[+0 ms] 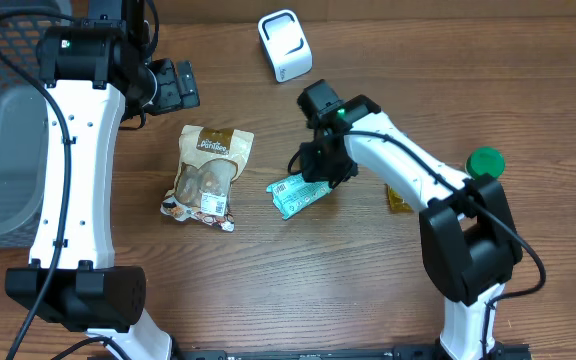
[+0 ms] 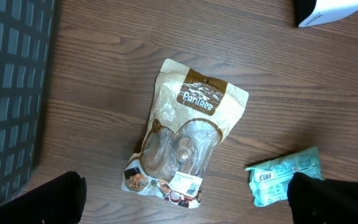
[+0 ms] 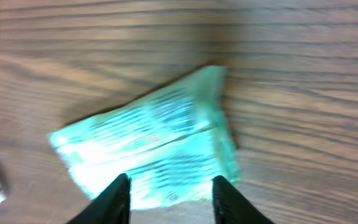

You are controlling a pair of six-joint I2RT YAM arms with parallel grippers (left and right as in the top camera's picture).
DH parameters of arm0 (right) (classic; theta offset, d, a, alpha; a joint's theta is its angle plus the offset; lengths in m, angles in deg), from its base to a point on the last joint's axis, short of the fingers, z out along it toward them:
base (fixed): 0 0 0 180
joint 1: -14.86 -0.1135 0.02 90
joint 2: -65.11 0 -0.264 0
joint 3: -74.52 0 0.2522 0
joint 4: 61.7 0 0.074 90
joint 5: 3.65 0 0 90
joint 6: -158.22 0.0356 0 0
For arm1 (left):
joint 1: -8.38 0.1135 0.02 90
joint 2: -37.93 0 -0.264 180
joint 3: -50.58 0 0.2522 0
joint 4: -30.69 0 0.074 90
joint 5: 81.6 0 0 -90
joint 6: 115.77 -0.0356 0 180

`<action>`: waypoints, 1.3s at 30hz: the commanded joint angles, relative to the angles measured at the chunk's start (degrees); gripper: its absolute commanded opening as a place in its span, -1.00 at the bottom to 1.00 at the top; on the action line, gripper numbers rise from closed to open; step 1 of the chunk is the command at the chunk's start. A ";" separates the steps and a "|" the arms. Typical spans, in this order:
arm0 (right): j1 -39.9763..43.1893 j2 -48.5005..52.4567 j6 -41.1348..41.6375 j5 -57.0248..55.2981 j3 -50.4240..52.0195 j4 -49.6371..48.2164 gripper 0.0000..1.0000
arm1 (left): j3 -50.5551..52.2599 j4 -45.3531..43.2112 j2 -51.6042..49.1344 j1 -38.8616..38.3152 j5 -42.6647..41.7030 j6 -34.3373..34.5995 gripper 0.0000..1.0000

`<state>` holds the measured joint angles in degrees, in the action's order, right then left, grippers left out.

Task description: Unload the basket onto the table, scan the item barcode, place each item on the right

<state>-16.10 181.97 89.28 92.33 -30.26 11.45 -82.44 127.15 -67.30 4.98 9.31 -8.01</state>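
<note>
Right jaws: part-spread, above the near edge of green packet; they do not grip it yet. Green packet flat on bench, brown pouch at its 9 o'clock. Left jaws: released wide, empty, at pouch's 11 o'clock.

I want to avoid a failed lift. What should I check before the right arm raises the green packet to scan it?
1. The right gripper straddles the packet: not yet, its fingers are above it.
2. Grip closed on the packet: not yet, the fingers are still above it.
3. Barcode located: ok, it shows on a white label at one end.
4. The pouch lies apart from the packet: ok.
5. The scanner is unobstructed: ok, nothing lies beside it.
6. The left gripper is open and away from the packet: ok.
</note>
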 commanded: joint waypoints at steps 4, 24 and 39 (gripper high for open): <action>-6.34 -1.90 -1.53 -5.11 -0.68 -2.54 -0.33 | -0.85 -0.22 -0.09 -0.37 -0.31 -0.63 0.99; -8.94 -1.77 0.11 -7.65 5.57 -8.81 -0.19 | -0.85 -0.22 -0.09 -0.37 -0.31 -0.63 1.00; -8.94 -1.77 0.11 -7.67 5.57 -10.32 -0.11 | -0.85 -0.22 -0.09 -0.37 -0.31 -0.63 1.00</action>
<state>-25.26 181.51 89.21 85.45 -25.04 1.51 -82.44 127.15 -67.30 4.98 9.29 -8.01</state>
